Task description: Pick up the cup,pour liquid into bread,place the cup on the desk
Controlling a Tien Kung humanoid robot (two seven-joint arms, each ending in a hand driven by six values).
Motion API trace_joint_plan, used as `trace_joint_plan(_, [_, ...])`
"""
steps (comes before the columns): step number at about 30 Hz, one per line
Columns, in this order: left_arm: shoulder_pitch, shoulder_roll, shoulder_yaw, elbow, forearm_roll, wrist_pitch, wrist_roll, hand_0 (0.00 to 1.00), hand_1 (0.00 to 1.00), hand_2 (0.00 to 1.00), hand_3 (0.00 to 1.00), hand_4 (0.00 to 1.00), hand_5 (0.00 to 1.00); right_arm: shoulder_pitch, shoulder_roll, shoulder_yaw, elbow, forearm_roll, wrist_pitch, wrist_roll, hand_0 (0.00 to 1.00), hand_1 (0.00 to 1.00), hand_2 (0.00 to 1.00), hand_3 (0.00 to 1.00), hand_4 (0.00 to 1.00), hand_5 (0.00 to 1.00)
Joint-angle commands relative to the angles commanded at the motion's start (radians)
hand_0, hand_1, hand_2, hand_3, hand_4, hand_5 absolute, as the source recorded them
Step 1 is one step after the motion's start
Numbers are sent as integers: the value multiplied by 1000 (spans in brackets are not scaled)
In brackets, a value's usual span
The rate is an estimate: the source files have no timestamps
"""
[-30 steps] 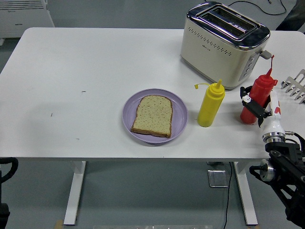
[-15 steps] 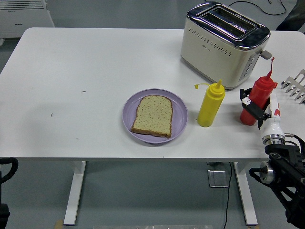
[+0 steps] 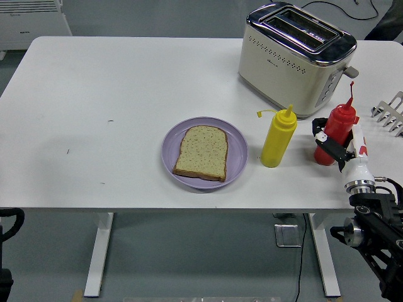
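Near the table's [image 3: 94, 82] right front corner, the right hand [image 3: 334, 146] is gripping the upright red bottle [image 3: 335, 134], fingers wrapped around it, bread [image 3: 201, 152] lying well leftward.

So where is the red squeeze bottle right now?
Head view, right side: the red squeeze bottle stands right of the yellow squeeze bottle, before the toaster, gripped by the right hand.
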Motion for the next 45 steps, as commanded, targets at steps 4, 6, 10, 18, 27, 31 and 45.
trace_joint_plan(4, [0, 0, 1, 0, 0, 0, 0, 721, 735, 729, 665, 637, 998, -6, -1, 6, 0, -6, -8, 3, 601, 623, 614, 794, 776, 170])
trace_joint_plan(6, [1, 0, 1, 0, 0, 0, 0, 721, 735, 729, 665, 638, 998, -10, -3, 9, 2, -11, -11, 3, 648, 654, 660, 836, 784, 164])
trace_joint_plan(10, [1, 0, 1, 0, 0, 0, 0, 721, 735, 729, 665, 638, 998, -16, -6, 13, 8, -14, -19, 4, 648, 654, 660, 836, 784, 164])
trace_joint_plan(18, [-1, 1, -1, -1, -1, 0, 0, 720, 735, 729, 665, 639, 998, -32, -15, 24, 25, -22, -28, 12, 693, 677, 689, 852, 791, 154])
trace_joint_plan(27, [-3, 1, -2, -1, -1, 0, -1, 720, 735, 728, 665, 638, 998, -51, -25, 32, 49, -51, -27, 3, 742, 712, 739, 876, 794, 155])
trace_joint_plan(31, [-3, 1, -3, -1, -1, 0, -1, 720, 735, 729, 665, 638, 998, -65, -32, 35, 67, -62, -22, -2, 780, 751, 798, 922, 797, 156])
trace_joint_plan(45, [-5, 2, -3, -1, 0, 0, -2, 720, 735, 729, 664, 639, 998, -123, -52, 74, 142, -94, 29, -26, 881, 837, 934, 998, 808, 167])
